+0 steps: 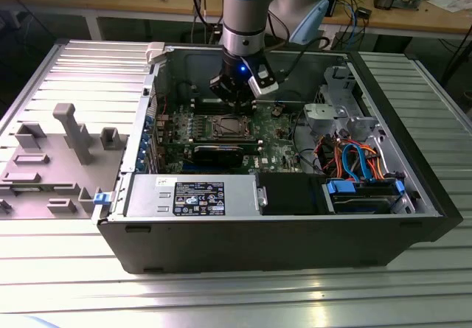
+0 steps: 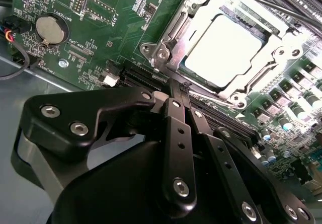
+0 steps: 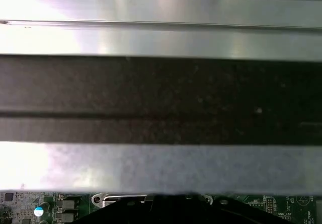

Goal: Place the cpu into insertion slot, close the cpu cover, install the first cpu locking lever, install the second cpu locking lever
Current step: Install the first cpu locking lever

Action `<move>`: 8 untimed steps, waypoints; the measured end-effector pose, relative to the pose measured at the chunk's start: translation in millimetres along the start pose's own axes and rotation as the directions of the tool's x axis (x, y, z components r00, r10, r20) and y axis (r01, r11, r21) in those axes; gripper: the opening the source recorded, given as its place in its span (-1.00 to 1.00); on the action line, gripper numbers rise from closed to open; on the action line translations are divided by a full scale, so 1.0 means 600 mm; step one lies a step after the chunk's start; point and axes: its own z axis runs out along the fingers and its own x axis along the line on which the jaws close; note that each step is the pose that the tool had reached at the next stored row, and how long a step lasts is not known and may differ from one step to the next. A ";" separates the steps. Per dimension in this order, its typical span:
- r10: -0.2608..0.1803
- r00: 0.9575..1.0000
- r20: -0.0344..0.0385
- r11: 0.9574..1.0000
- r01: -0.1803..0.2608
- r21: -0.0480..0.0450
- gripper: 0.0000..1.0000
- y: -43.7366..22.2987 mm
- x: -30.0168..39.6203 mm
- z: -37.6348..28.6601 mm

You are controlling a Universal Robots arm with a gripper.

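Note:
The cpu (image 2: 224, 43), its bright silver top up, lies in the insertion slot (image 1: 227, 127) on the green motherboard inside the open computer case. The cpu cover (image 2: 274, 45), a silver frame with a square window, lies flat around the chip. A thin locking lever (image 2: 261, 0) runs along the socket's far side. Another lever's hooked end (image 2: 154, 60) sits at the corner nearest my fingertips. My gripper (image 2: 179, 89) hangs low over the board at the socket's edge, its black fingers (image 2: 177, 133) pressed together. In the exterior view the gripper (image 1: 234, 101) stands just behind the socket.
A long black expansion card (image 1: 221, 151) lies in front of the socket, then the power supply (image 1: 192, 195). The drive cage with coloured cables (image 1: 361, 166) fills the exterior view's right. A coin battery (image 2: 51, 28) sits on the board. A grey fixture tray (image 1: 51, 158) rests outside the case.

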 end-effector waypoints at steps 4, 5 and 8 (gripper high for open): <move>0.000 1.000 0.000 1.000 0.000 0.000 -0.79 0.000 0.000 0.005; 0.000 1.000 0.000 1.000 0.000 0.000 -0.79 -0.001 0.000 0.005; 0.000 1.000 0.000 1.000 0.000 0.000 -0.79 0.000 0.000 0.005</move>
